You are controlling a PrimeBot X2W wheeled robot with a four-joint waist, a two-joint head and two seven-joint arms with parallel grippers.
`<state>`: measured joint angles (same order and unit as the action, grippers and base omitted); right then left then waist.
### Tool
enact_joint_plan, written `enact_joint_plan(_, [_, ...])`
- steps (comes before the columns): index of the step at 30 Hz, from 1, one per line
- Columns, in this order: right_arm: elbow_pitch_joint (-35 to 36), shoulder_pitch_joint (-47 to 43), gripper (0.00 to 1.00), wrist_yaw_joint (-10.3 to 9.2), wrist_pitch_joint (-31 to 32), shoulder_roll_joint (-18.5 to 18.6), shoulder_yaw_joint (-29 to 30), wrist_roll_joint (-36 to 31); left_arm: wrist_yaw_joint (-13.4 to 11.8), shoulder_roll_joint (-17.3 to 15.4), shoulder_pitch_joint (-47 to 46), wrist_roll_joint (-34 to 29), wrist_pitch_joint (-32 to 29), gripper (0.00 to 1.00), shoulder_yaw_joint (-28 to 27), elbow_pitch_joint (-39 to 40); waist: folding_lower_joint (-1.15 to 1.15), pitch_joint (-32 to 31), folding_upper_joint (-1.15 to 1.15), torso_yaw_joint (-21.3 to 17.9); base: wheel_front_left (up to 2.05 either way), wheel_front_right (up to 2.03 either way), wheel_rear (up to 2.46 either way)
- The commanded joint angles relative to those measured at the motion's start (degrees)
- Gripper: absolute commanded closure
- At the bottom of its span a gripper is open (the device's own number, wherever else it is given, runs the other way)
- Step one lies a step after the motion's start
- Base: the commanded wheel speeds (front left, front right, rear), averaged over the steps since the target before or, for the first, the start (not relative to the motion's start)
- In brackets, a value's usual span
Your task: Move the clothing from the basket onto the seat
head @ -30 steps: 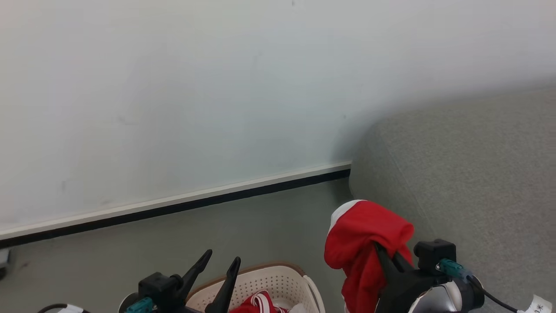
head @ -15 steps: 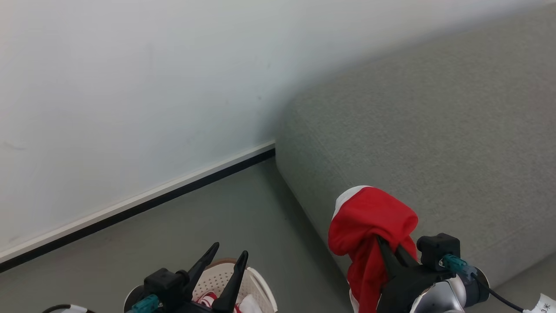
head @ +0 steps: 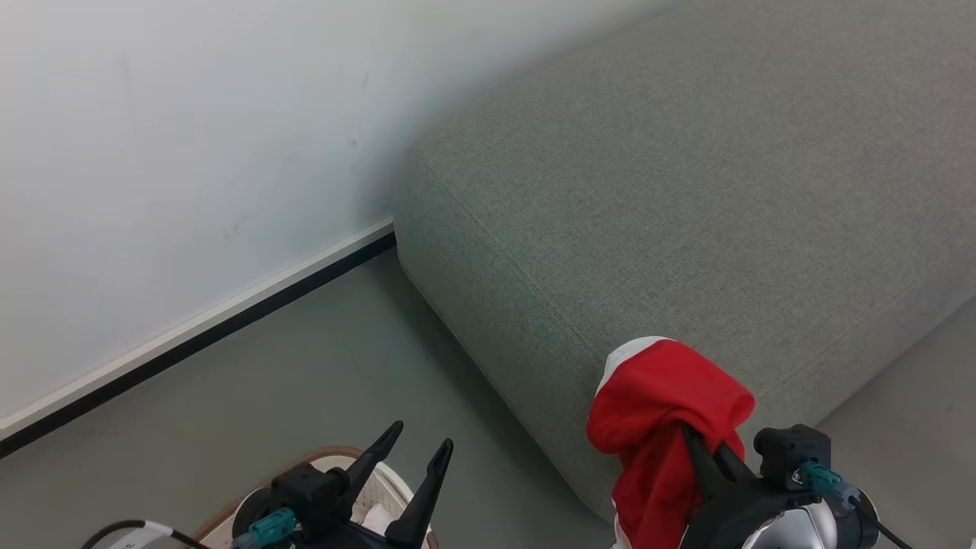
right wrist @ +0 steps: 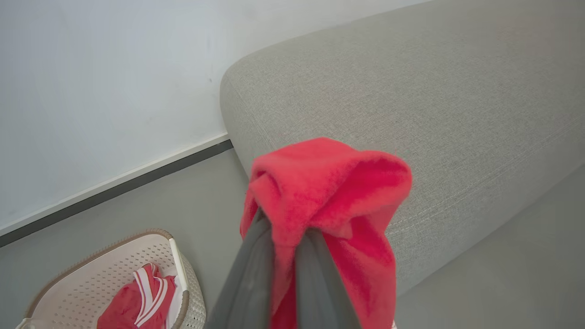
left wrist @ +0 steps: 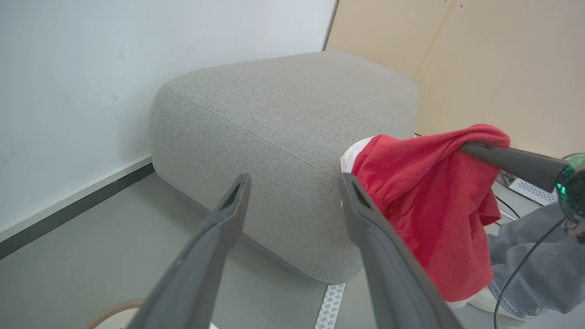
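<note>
Clothing [head: 665, 400]: one red garment with a white edge, bunched and draped over the tips of the right gripper [head: 700, 451]. The gripper's two dark fingers are pressed together with the fabric pinched between them. In the head view the bundle hangs at 5 o'clock, in the air in front of the near edge of the seat [head: 686, 191]. Its loose end trails down past the fingers and none of it lies on the cushion top. Whether the cloth brushes the seat's side face cannot be told.

A second red garment [right wrist: 137, 297], with white stripes, lies inside the basket [right wrist: 77, 278]. The basket stands on the floor [head: 305, 358] at 7 o'clock in the right wrist view, well apart from the seat's corner.

Left gripper [head: 422, 436]: fingers spread wide and holding nothing, poised above the basket's brown rim at 7 o'clock in the head view.

Seat: a grey upholstered block from 12 to 4 o'clock, its far corner against the white wall [head: 152, 114]. A dark baseboard [head: 198, 329] runs from 8 o'clock toward the centre.
</note>
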<state>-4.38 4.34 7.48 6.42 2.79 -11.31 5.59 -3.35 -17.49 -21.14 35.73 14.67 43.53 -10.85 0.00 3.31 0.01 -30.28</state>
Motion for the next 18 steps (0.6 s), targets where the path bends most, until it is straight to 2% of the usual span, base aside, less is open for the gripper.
enact_joint_plan(1, [0.06, -0.2, 1.0, 0.02, -0.48, -0.01, -0.08, 0.04, -0.02, -0.1, 0.46, -0.48, -0.08, 0.0, 0.28, -0.23, 0.0, 0.32, -0.01, -0.33, 0.0, 0.0, 0.0])
enact_joint_plan(8, [-1.53, 3.35, 1.0, 0.02, -0.24, 0.0, -1.32, -1.32, -0.58, -0.83, 1.44, -0.73, -0.24, 0.0, 0.66, 0.45, 0.0, 0.9, -0.01, -0.23, 0.0, 0.0, 0.0])
enact_joint_plan(11, [-3.0, 7.39, 1.0, 0.02, -0.33, 0.66, -2.46, 1.78, -1.15, -1.17, 1.43, -0.81, -0.52, 0.0, 0.66, 1.33, 0.0, 1.65, -0.01, -0.24, 0.0, 0.0, 0.0])
enact_joint_plan(18, [-9.35, 23.29, 1.0, 0.02, 0.16, 7.77, -2.9, 11.4, -0.36, -1.96, -0.95, -1.97, -2.88, 0.0, 2.36, 3.59, 0.0, 6.95, -0.01, 3.35, 0.0, 0.0, 0.0])
